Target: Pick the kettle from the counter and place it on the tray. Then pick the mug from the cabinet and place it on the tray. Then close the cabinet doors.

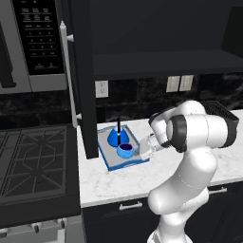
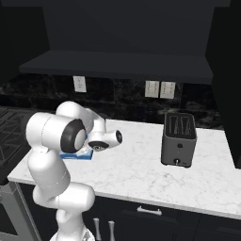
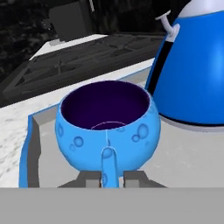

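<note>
A: What's on the white marble bench (image 1: 114, 182)?
B: The tray (image 1: 108, 158), with the kettle (image 1: 118, 136) upright and the mug (image 1: 125, 151) just beside it, at the kettle's five o'clock.
A: And the tool (image 3: 109, 178)?
B: Its fingertips (image 3: 89, 178) sit either side of the mug's handle; whether they grip it, I cannot tell.

Directly ahead of the gripper (image 3: 108, 178), the mug (image 3: 108, 127) is blocking the way, its handle standing between the finger tips. Beyond it and to the right in the hand view, the kettle (image 3: 194, 74) is crowding the tray (image 1: 110, 163), leaving only a narrow strip of grey floor between them. Behind the gripper, the counter (image 2: 141, 167) is lying bare up to the toaster (image 2: 178, 139). Overhead, the cabinet (image 1: 161, 61) shelf is hanging well above.
</note>
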Motion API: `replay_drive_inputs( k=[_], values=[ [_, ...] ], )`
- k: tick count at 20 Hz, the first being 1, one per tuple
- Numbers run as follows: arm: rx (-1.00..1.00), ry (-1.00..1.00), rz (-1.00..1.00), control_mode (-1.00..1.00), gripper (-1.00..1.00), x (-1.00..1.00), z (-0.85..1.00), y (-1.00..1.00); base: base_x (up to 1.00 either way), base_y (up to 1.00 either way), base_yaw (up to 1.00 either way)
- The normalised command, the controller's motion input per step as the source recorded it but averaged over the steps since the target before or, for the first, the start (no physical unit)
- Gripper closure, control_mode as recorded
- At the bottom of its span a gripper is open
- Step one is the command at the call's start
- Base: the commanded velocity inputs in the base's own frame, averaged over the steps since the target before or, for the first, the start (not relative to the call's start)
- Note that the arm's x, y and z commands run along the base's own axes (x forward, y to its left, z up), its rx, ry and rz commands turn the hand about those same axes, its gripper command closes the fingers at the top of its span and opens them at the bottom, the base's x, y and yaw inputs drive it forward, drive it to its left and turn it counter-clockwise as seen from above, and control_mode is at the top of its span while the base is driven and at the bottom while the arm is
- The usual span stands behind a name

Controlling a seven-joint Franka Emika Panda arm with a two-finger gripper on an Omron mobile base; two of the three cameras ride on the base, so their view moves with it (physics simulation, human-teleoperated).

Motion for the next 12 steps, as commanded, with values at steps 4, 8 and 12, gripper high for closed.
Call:
replay_drive_inputs(
  k=[4, 8, 12],
  values=[
    [0.0, -0.01, 0.0, -1.0, -1.0, -0.01, 0.0, 0.0, 0.0, 0.0, 0.0],
    [0.0, -0.13, 0.0, -1.0, -1.0, -0.09, 0.17, 0.0, 0.0, 0.0, 0.0],
    [0.0, -0.21, 0.0, -1.0, -1.0, -0.66, 0.66, -0.02, 0.0, 0.0, 0.0]
  ],
)
